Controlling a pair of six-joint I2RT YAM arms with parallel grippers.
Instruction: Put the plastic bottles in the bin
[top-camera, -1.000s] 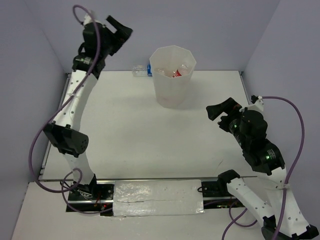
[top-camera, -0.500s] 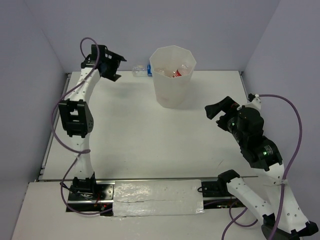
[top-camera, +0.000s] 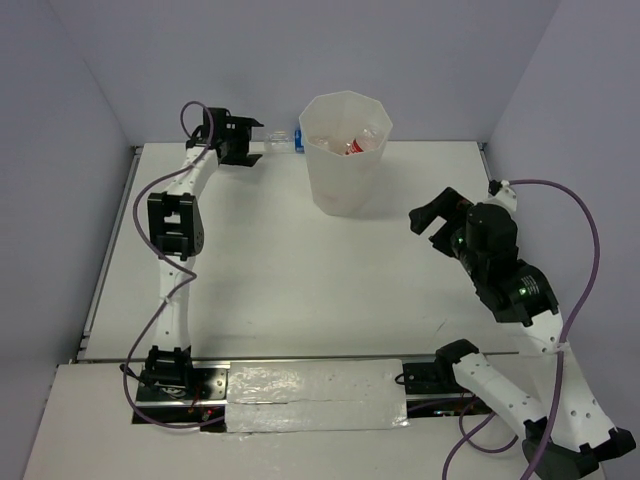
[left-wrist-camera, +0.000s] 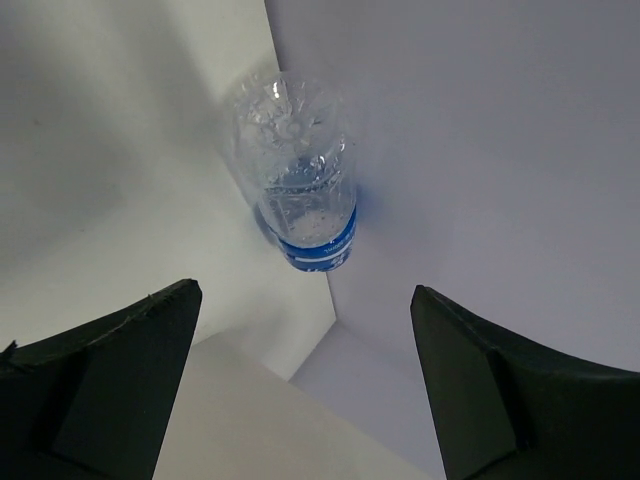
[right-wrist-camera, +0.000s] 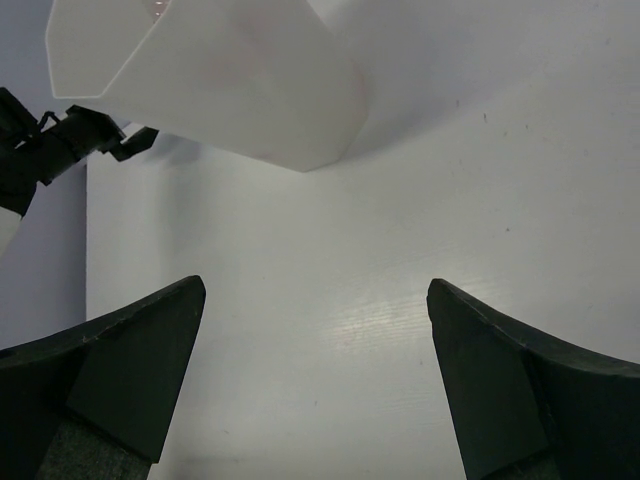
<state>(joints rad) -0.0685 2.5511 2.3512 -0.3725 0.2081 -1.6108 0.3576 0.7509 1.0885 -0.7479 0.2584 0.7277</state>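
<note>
1. The plastic bottles are all at the far end of the white table (top-camera: 300, 290). Nearest the camera, a strip of silver tape (top-camera: 315, 395) runs along the table's near edge between the two arm bases.
2. The right gripper (top-camera: 428, 224) hangs over the right side of the table, mid-depth, facing the bin. Its jaws are spread wide and grasp nothing; in the right wrist view only bare table shows between the fingers (right-wrist-camera: 130, 370).
3. The tall white translucent bin with a faceted rim (top-camera: 345, 190) stands upright, right of centre at the far side of the table. Inside it are a bottle with a red label (top-camera: 352, 147) and a clear bottle (top-camera: 371, 133). Whether more bottles lie beneath them cannot be told.
4. The left gripper (top-camera: 262, 141) reaches to the far edge, left of the bin. Its jaws are released and wide apart, holding nothing.
5. A clear plastic bottle with a blue label (left-wrist-camera: 297, 175) lies on its side at the table's far edge against the back wall, between the left gripper and the bin. It is just ahead of the open fingers and touches neither. Its base points toward the wrist camera and its label end points away.
</note>
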